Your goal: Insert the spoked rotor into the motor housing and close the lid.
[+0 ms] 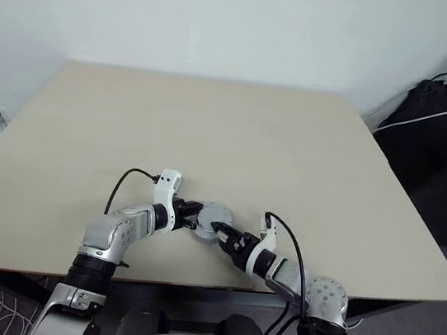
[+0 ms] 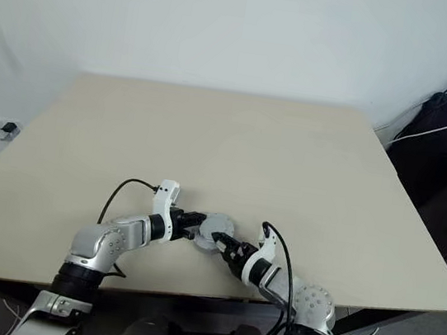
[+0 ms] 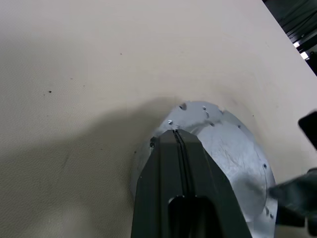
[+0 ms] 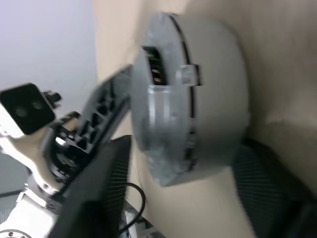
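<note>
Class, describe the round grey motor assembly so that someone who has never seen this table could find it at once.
Start at the pale wooden table and go to its near edge, where the two grippers meet. Between the left gripper and the right gripper lies the closed motor assembly: a round, silvery-grey metal drum, the one loose object on the table.

The two head views look forward and down from above the arms onto the broad beige wooden table (image 1: 237, 128), taking in the pale wall behind it — they share nearly the whole scene. Each wrist view sits very close, looking along its own black fingers at the round silver-grey metal motor assembly (image 3: 233, 153) near the table's front edge — the same assembly (image 4: 198, 94) from opposite sides.
</note>
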You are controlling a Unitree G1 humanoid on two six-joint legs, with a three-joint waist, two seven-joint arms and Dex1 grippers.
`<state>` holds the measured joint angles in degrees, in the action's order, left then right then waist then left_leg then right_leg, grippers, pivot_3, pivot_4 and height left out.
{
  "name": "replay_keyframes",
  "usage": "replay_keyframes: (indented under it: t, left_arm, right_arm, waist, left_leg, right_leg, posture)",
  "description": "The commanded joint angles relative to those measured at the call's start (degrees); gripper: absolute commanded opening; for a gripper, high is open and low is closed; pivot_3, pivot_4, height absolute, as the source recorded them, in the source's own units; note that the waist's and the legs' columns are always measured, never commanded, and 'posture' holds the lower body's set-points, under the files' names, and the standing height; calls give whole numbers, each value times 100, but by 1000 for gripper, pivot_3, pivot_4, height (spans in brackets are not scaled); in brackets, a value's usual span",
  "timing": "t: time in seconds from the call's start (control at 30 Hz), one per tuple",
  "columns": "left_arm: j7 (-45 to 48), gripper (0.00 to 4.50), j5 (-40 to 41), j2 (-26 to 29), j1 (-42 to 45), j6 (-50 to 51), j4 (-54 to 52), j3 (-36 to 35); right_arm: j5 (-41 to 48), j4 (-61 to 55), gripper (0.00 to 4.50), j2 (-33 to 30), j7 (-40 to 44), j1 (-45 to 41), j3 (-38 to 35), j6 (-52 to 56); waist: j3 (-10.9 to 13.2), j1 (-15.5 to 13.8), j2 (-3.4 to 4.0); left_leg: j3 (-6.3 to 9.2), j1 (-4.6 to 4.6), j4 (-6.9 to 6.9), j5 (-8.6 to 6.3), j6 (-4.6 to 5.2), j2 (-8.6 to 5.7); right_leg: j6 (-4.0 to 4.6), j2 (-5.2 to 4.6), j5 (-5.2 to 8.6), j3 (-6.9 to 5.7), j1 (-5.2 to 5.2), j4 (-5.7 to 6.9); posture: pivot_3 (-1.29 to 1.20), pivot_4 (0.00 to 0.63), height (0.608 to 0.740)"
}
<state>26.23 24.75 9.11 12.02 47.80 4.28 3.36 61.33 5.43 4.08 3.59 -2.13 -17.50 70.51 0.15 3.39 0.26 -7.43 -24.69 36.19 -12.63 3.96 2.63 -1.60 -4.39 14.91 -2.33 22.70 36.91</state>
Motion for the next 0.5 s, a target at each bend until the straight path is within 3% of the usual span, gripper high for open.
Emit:
replay_keyframes:
  t: [0.03,0.13,0.5]
  left_arm:
    - [16,0,-10,-45,31,-52,-148,33]
    - [14,0,-9,-45,12,-55,-154,25]
    - [0,0,7,-28,-44,-69,-205,-18]
  right_arm:
    - [85,-115,2028,186,-6,-49,115,69]
    - [119,-146,1288,181,-29,-10,109,85]
    - [178,-252,1248,257,-187,82,3,3]
  waist:
    - [-2,13,3]
    - [-2,-21,5]
    - [-3,-53,7]
  left_leg:
    - [1,4,0,0,0,0]
    - [2,5,0,0,0,0]
    - [1,2,1,0,0,-1]
  right_leg:
    - [0,2,0,1,-2,1]
    - [-1,-2,-1,-4,-5,3]
    - [-2,-3,-2,-3,-4,-1]
  posture:
    - [0,0,740]
    - [0,0,740]
    - [0,0,740]
